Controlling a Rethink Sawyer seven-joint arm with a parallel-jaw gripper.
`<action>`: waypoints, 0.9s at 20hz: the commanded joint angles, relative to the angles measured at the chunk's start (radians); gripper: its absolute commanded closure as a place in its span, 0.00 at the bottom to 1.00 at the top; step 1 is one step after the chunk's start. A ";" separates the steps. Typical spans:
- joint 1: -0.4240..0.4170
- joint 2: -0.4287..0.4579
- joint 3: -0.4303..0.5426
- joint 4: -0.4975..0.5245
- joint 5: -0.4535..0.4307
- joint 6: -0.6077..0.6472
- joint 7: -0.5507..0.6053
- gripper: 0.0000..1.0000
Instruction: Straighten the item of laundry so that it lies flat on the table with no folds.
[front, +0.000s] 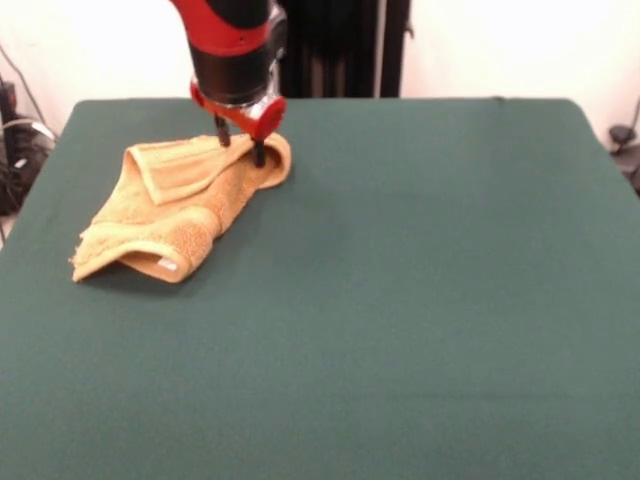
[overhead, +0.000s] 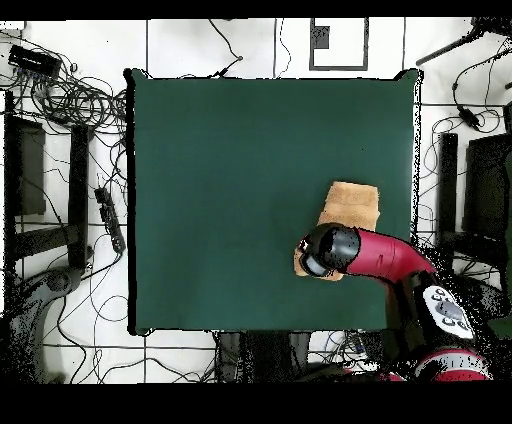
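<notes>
Orange-tan towel (front: 175, 215) lies crumpled on the green table (front: 400, 300), in the far-left part of the front view, well away from the table's centre and right side. It is folded over itself: a top flap with a hemmed edge is turned across the upper part, and the lower end is doubled under, with a small white label (front: 168, 265) showing at its front edge. The gripper (front: 240, 145) sits at the towel's far right corner, its two dark fingers (front: 259, 153) set apart and pointing down at a slight slant, one on the flap's upper edge, the other on the rounded corner of the cloth. Tips look to be touching or pressing the fabric, no cloth seen pinched between them. Nearly all of the towel spreads from the gripper toward the near-left. In the overhead view the arm (overhead: 385, 255) reaches in from the lower right and its head covers one end of the towel (overhead: 352, 205), the rest sticking out beyond it, near the table's right edge (overhead: 414, 200).
</notes>
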 joint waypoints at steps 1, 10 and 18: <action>0.068 -0.009 0.086 0.123 -0.103 0.176 -0.166 0.00; 0.215 0.141 -0.024 0.006 -0.224 0.281 -0.029 0.00; 0.332 0.308 -0.125 -0.129 -0.326 0.275 0.083 0.00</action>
